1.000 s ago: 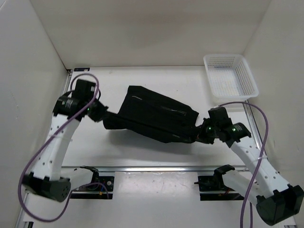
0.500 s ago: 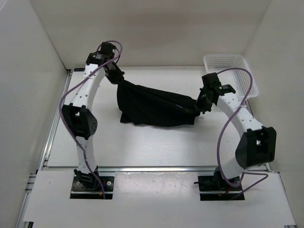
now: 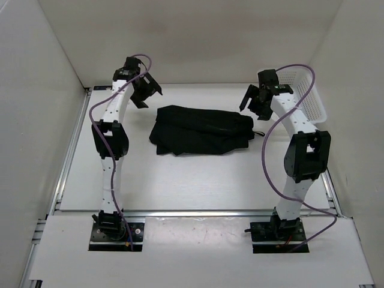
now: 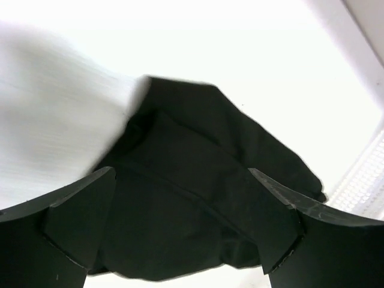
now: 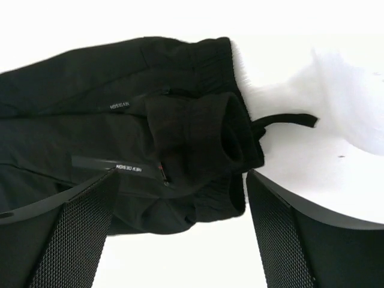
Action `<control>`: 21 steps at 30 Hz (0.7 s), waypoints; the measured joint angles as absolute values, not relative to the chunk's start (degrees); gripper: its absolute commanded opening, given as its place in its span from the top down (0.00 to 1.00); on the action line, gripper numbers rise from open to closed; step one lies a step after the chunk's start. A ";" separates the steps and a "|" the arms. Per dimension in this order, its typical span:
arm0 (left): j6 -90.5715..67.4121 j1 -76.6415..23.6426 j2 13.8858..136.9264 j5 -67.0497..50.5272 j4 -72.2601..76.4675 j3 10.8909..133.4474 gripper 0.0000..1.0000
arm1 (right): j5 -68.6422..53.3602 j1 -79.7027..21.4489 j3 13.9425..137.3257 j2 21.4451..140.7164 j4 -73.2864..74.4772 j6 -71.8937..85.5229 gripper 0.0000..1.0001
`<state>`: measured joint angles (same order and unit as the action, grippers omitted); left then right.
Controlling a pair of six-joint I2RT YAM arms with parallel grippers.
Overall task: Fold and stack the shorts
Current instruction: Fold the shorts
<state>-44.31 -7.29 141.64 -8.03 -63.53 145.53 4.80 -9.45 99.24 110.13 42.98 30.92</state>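
The black shorts [image 3: 201, 129] lie in a folded bundle on the white table, toward the back middle. My left gripper [image 3: 147, 93] hovers open just off their back left corner, holding nothing. My right gripper [image 3: 252, 99] hovers open above their right end, also holding nothing. In the left wrist view the shorts [image 4: 198, 198] lie below the wide-spread gripper [image 4: 182, 174]. The right wrist view shows the waistband end of the shorts [image 5: 150, 120] under the open gripper [image 5: 182, 177], with a drawstring [image 5: 288, 120] trailing onto the table.
A white mesh basket [image 3: 313, 99] stands at the back right corner, partly behind the right arm; its edge [image 4: 366, 186] also shows in the left wrist view. White walls enclose the table at the back and on both sides.
Both grippers opened and let go of the shorts, and moved toward the back. The shorts, stretched in the air before, now lie folded on the table.
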 measured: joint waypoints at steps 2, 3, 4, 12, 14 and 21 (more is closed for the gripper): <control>-42.44 -6.42 138.96 -7.84 -62.26 141.27 0.01 | 5.89 -9.87 97.25 107.53 41.71 30.76 0.16; -41.47 -6.13 136.49 -7.31 -62.11 137.47 0.03 | 6.07 -10.17 94.76 105.36 40.58 30.63 0.16; -40.69 -6.09 133.60 -6.83 -61.69 133.19 0.03 | 6.09 -10.35 92.07 102.96 40.07 30.63 0.16; -37.54 -9.98 106.52 -7.53 -58.83 93.43 0.00 | 3.88 -11.38 67.68 86.85 38.37 30.68 0.08; -37.56 -11.20 105.67 -8.54 -58.17 88.38 0.00 | 2.11 -11.09 63.75 86.65 38.11 30.74 0.06; -39.05 -13.87 113.47 -9.54 -54.83 84.20 0.00 | -4.93 -9.21 60.55 89.54 33.15 32.49 0.06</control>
<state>-39.05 -13.87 113.47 -9.54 -54.83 84.20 -4.93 -9.21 60.55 89.54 33.15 32.49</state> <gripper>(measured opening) 0.993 0.943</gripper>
